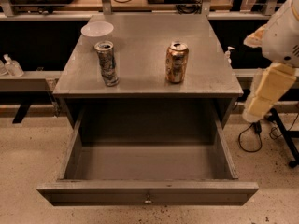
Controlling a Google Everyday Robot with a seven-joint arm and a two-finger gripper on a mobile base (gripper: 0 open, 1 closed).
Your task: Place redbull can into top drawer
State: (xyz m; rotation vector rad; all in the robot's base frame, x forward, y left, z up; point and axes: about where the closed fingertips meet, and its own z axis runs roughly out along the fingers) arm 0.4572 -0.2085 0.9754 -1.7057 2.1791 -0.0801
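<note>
The redbull can (107,63), slim with a silver-and-blue pattern, stands upright on the left of the grey cabinet's top (140,73). The top drawer (148,162) is pulled fully open below it and its inside is bare; a small metal knob (148,200) sits on its front panel. My arm (267,90), white and cream, hangs at the right edge of the view, beside the cabinet and well clear of the can. My gripper is in view there too.
A wider gold can (176,62) stands upright on the cabinet top to the right of the redbull can. A white bowl (97,30) sits at the back left. Shelving rails run behind, and cables and a stand leg (280,129) lie on the floor at the right.
</note>
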